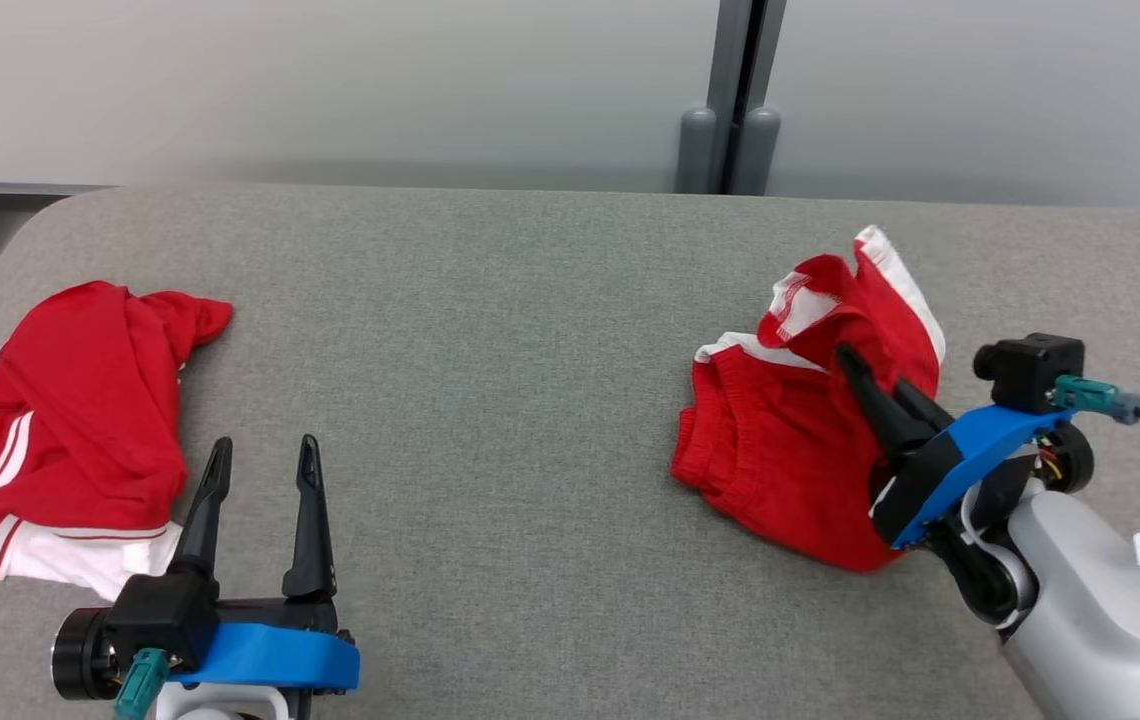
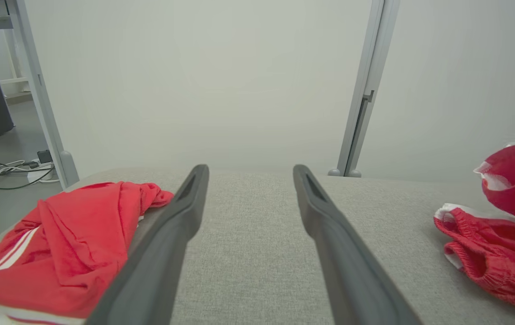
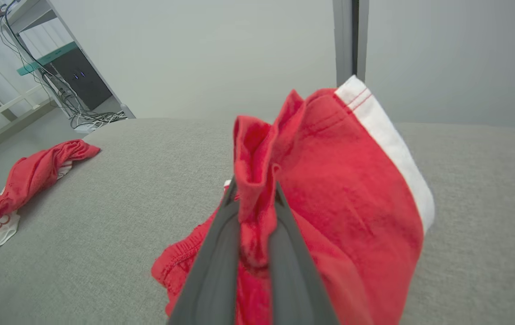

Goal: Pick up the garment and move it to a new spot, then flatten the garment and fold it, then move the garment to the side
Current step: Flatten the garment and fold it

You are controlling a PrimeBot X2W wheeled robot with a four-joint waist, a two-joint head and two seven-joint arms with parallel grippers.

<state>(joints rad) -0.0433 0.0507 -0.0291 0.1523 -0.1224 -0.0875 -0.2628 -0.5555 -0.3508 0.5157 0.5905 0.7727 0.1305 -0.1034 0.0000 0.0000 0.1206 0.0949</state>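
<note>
- Fingers of the left gripper [image 1: 265, 445] stand wide apart at the near edge of the table [image 1: 510, 400], and nothing is between them. In the left wrist view the left gripper [image 2: 249, 171] points along the bare grey cloth surface toward the wall.
- Just to the left of this gripper lies a second red garment [image 1: 80, 400] with white stripes. It is crumpled, near the left end of the table, and the gripper is not touching it.
- On the right side, the right gripper [image 1: 870, 368] is closed on a fold of the red shorts [image 1: 780, 440]. In the right wrist view, the two fingers of the right gripper [image 3: 255, 189] press together on a bunch of red cloth that rises between them.
- The red shorts [image 3: 339, 180] have a white band along one edge. The pinched part stands up, and the elastic waist part rests on the table, on the right half, well apart from the second red garment [image 3: 36, 174].
- Behind the table is a pale wall with a grey post [image 1: 730, 100] that goes up from the far edge.
- In the left wrist view, cables [image 2: 0, 171] lie on the floor at the far left.
</note>
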